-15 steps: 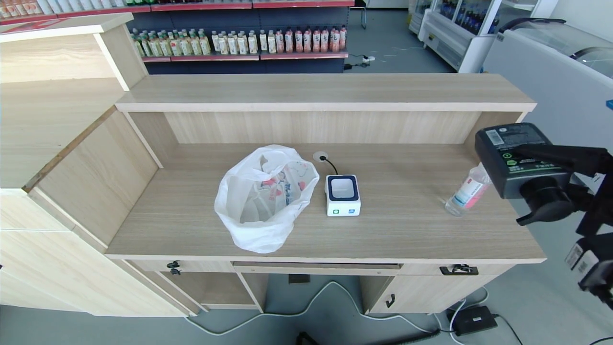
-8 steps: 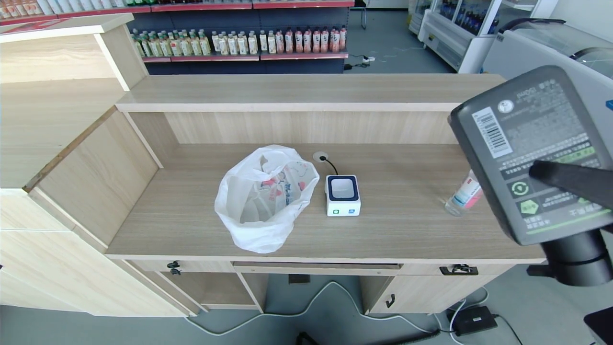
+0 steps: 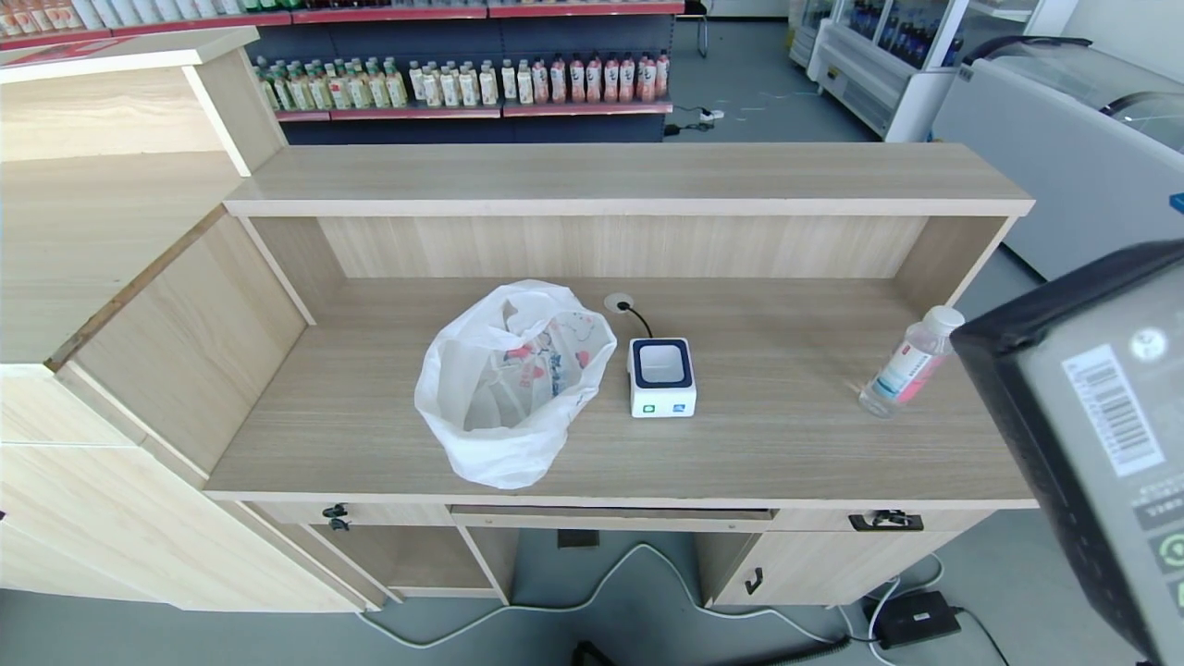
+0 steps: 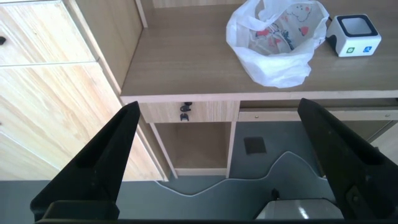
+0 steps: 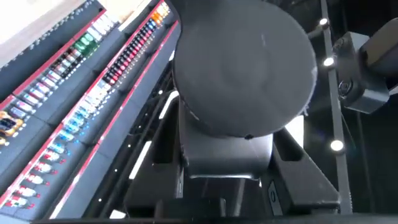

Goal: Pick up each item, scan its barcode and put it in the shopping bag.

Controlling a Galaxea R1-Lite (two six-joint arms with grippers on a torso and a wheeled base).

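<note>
A dark grey container [image 3: 1101, 435] with a white barcode label [image 3: 1115, 407] hangs very near the head camera at the right, off the counter's right end. In the right wrist view my right gripper [image 5: 227, 165] is shut on this container [image 5: 242, 81], whose round end faces the camera. The white shopping bag [image 3: 509, 379] lies open at the counter's middle, with the white scanner [image 3: 661, 376] just right of it. A clear water bottle [image 3: 906, 363] stands at the counter's right end. My left gripper [image 4: 230, 162] is open, high in front of the counter, short of the bag [image 4: 277, 37].
The wooden counter [image 3: 786, 444] has a raised back shelf and side walls. A black cable runs from the scanner to a hole behind it. Bare counter lies between the scanner and the water bottle. Store shelves and freezers stand behind.
My right gripper has carried the dark container up and toward the head camera, then off to the lower right. The water bottle behind it is now uncovered. The left arm looks unchanged.
</note>
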